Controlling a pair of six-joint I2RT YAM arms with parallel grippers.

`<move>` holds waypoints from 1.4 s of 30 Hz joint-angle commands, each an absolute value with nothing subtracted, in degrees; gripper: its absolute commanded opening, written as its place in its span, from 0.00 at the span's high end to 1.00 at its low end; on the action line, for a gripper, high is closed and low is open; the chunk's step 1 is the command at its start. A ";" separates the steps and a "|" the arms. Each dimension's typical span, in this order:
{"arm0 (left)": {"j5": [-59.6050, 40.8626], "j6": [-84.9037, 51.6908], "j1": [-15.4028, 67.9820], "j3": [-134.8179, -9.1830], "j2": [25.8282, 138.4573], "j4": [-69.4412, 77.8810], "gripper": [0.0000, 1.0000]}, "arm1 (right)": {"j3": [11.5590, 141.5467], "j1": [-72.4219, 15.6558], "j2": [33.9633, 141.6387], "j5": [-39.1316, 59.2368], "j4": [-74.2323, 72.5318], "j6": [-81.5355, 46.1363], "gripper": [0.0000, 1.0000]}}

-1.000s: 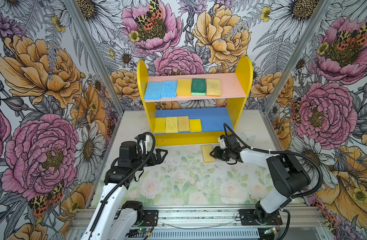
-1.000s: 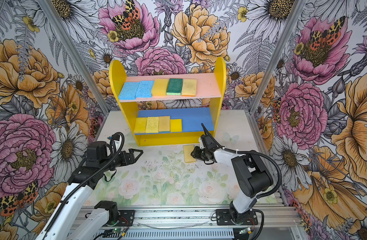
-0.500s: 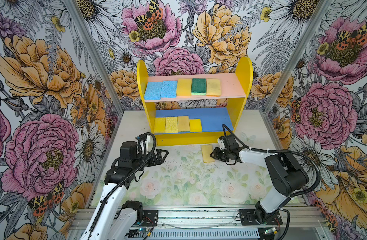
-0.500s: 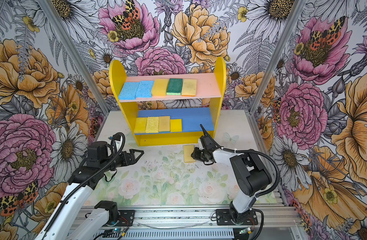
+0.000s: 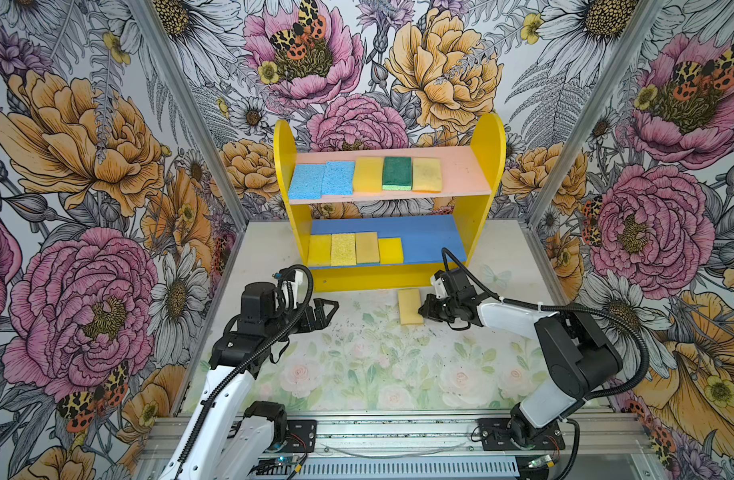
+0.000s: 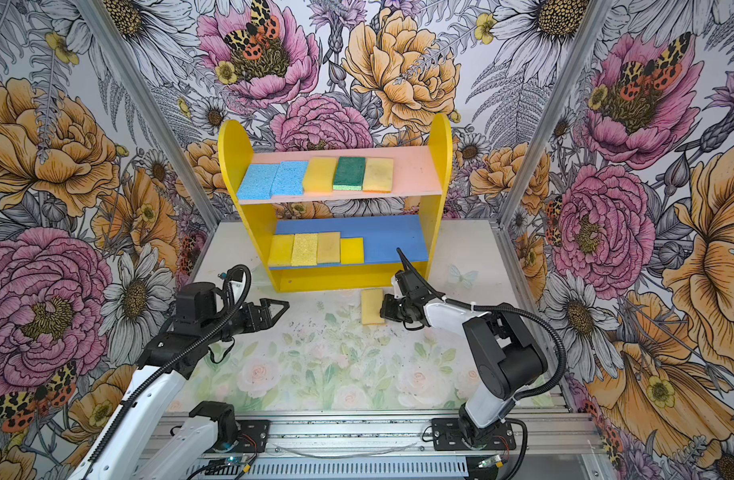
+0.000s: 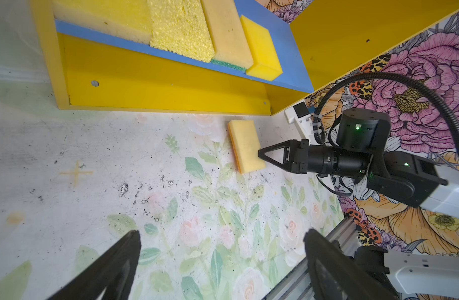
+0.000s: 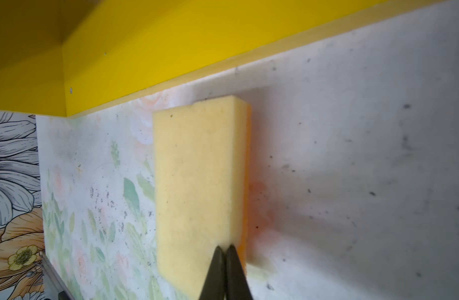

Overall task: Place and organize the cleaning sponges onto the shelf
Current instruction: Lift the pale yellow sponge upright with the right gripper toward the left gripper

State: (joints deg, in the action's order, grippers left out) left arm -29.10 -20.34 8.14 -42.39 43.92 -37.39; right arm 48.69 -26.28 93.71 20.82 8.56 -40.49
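One yellow sponge [image 5: 410, 306] [image 6: 372, 306] with an orange underside lies flat on the table just in front of the shelf [image 5: 488, 166] [image 6: 232, 158]. My right gripper [image 5: 421, 311] [image 6: 383, 309] [image 8: 225, 248] is shut, its tips at the right long edge of this sponge [image 8: 194, 181] [image 7: 246, 146], which still rests on the table. My left gripper [image 5: 332, 309] [image 6: 284, 307] [image 7: 222, 233] hovers open and empty to the left, clear of the sponge. The pink upper board carries two blue sponges [image 5: 321, 179], a green one [image 5: 397, 172] and two yellow ones. The blue lower board [image 5: 432, 241] holds several yellow sponges at its left.
The shelf's yellow base strip [image 7: 145, 85] [image 8: 145, 52] stands close behind the loose sponge. The right part of the blue lower board and the right end of the pink board [image 5: 461, 170] are bare. Floral walls enclose the table on three sides.
My right gripper's jaws have closed at the loose sponge's edge, where they stood partly open before. The sponge has shifted slightly to the left; the left arm has not visibly moved.
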 commanded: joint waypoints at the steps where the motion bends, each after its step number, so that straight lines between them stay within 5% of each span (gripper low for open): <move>1: -31.11 -18.90 8.61 -41.83 43.60 -35.60 0.01 | 52.07 -29.71 91.46 23.25 7.95 -42.85 0.96; 13: -36.67 -19.68 9.05 -41.94 43.90 -34.05 0.01 | 61.90 -42.34 91.85 26.89 7.91 -44.15 0.98; 28: -47.58 -23.27 4.03 -40.87 48.48 -28.39 0.01 | 71.50 -47.96 91.91 28.78 7.81 -41.18 0.97; 36: -51.58 -27.58 0.79 -38.38 48.16 -22.11 0.35 | 73.41 -49.48 93.72 29.37 7.73 -40.91 0.97; 40: -52.38 -28.47 0.00 -37.79 47.86 -20.82 0.61 | 73.61 -49.83 94.19 29.12 7.73 -41.29 0.97; 42: -52.37 -28.51 0.00 -37.71 47.82 -20.74 0.77 | 73.41 -49.99 94.09 28.81 7.68 -41.71 0.87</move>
State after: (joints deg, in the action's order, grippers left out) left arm -50.35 -27.83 0.34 -38.44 48.80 -23.57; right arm 72.07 -49.50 93.56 28.77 8.38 -42.22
